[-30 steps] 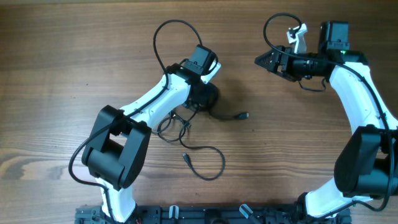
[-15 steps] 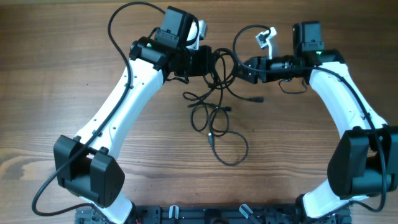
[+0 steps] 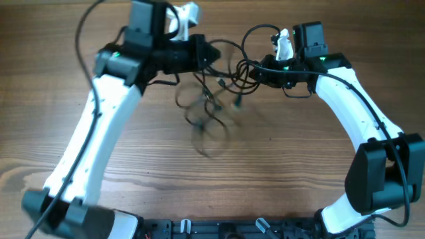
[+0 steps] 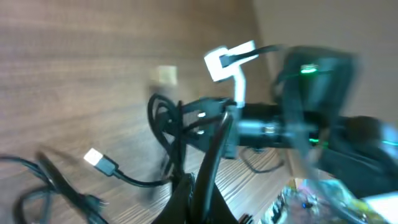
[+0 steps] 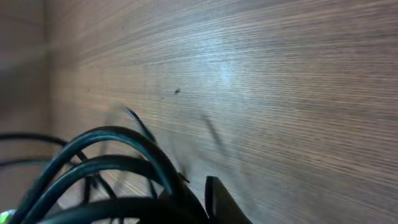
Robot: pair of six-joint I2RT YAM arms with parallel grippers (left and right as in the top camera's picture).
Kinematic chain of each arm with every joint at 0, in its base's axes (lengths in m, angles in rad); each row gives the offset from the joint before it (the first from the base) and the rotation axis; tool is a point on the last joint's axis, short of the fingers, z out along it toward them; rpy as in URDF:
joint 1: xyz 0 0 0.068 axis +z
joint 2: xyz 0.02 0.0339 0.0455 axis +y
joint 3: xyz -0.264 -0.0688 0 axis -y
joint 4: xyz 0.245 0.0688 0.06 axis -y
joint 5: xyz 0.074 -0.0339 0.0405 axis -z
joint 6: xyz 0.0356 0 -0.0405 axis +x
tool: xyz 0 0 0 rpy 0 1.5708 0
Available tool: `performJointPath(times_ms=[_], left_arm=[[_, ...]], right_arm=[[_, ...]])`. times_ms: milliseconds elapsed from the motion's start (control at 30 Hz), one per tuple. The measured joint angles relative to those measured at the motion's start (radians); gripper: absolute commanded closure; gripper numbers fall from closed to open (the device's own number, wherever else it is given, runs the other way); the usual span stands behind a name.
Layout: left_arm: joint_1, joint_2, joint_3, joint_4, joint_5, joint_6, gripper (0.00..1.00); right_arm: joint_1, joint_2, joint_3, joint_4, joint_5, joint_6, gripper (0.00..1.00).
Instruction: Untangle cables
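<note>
The wooden counter (image 3: 299,166) is spanned by the left arm (image 3: 99,126) and the right arm (image 3: 358,106), both reached towards its far edge and brought near each other. Between them the cables (image 3: 222,83) are held up as one knotted bundle of thin black cords over the far half of the counter, with blurred loops hung below above the bare wood.

The task is judged to be at an early stage. No cord is seen laid out apart from the others, the loops are crossed through one another, and all the separating is left to be done.

The left fingers (image 3: 201,54) are closed on a strand at the bundle's left side; in the left wrist view that strand is seen running up out of them. The right fingers (image 3: 257,72) are set at the bundle's right side with several loops gathered at their tips. They seem clamped on these, though the contact itself is blurred. A small plug (image 3: 237,101) dangles free under the knot.
</note>
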Motion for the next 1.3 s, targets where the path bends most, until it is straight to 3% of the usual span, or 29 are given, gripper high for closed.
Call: performJointPath(times_ms=[333,500,667,767,833,933,1067,1233,1300], left_arm=[[0.060,-0.066,-0.004,-0.031,-0.050,0.024,0.96],[0.177,-0.175,-0.003,-0.088,-0.359,-0.008,0.96],[0.233,-0.212,-0.002,-0.191,-0.563,-0.031,0.96],[0.258,-0.212,-0.002,-0.196,-0.714,-0.045,0.96],[0.304,-0.212,-0.002,-0.199,-0.800,-0.080,0.96],[0.423,-0.212,-0.002,-0.212,-0.868,-0.125,0.96],[0.488,-0.212,-0.001,-0.243,-0.744,-0.094,0.96],[0.449,-0.213,0.003,-0.239,-0.372,0.003,0.96],[0.411,-0.213,0.004,-0.239,-0.286,0.021,0.96]], right_arm=[[-0.064,0.050,0.007,-0.048,-0.049,-0.017,0.89],[-0.183,0.053,0.006,-0.081,-0.039,-0.050,0.88],[-0.248,0.076,-0.002,-0.103,0.039,-0.084,0.88],[-0.252,0.076,-0.002,-0.114,0.042,-0.088,0.80],[-0.252,0.076,-0.002,-0.124,0.037,-0.090,0.66],[-0.251,0.076,-0.002,-0.130,0.031,-0.107,0.35],[-0.268,0.077,-0.003,-0.127,0.043,-0.175,0.11],[-0.307,0.082,0.002,-0.204,-0.135,-0.423,0.05],[-0.299,0.073,0.008,-0.210,-0.182,-0.477,0.05]])
